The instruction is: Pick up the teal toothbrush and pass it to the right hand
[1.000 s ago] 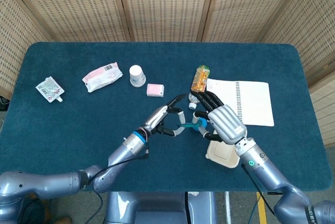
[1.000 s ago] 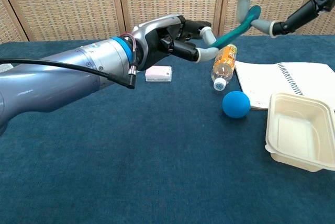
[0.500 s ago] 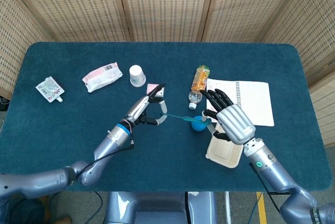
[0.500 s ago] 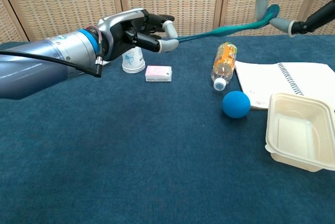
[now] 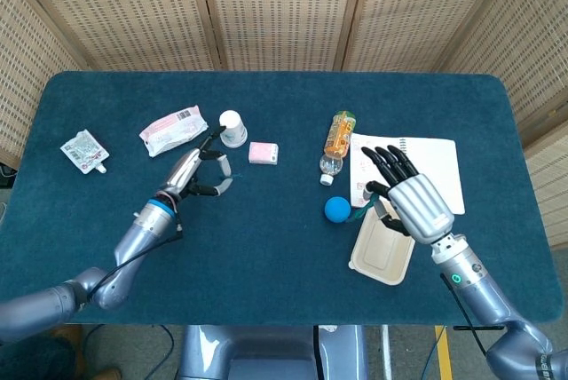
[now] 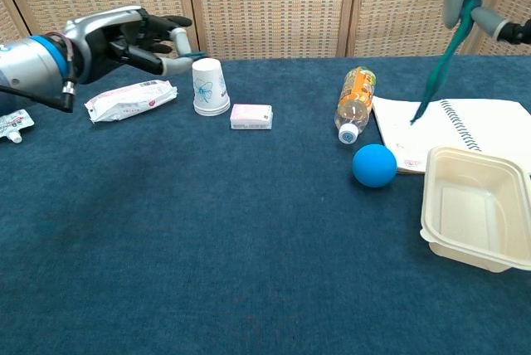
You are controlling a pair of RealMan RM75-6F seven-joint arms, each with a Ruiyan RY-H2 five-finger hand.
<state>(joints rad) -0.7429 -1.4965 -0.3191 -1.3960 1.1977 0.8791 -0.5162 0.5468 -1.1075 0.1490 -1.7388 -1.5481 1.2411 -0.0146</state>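
A soft, stretchy teal strip hangs from the right hand (image 5: pixel 410 201), pinched at its upper end between thumb and a finger while the other fingers lie spread; its lower end points down over the notebook's (image 5: pixel 432 167) left part, apart from the page as far as the chest view shows. In the head view only a short teal bit shows at the hand's lower left edge. The right hand sits above the notebook's near edge, raised off the table (image 5: pixel 266 247). A white clamshell box (image 6: pixel 477 216) lies open just in front of the notebook, its far corner overlapping the page. A blue ball (image 5: pixel 336 209) rests just left of the notebook's near-left corner, beside the box. A bottle (image 5: pixel 337 138) with an orange label lies on its side just left of the notebook, cap toward the ball. Further left of the notebook are a small pink packet (image 5: pixel 263 153), then an upturned paper cup (image 5: pixel 232 128). The left hand (image 5: pixel 197 171) hovers well left of the notebook, near the cup, fingers apart and loosely curved, holding a small torn-off bit of the teal strip. Beyond it lie a pink-and-white wrapper (image 5: pixel 172 130) and, furthest from the notebook, a small pouch (image 5: pixel 84 150).
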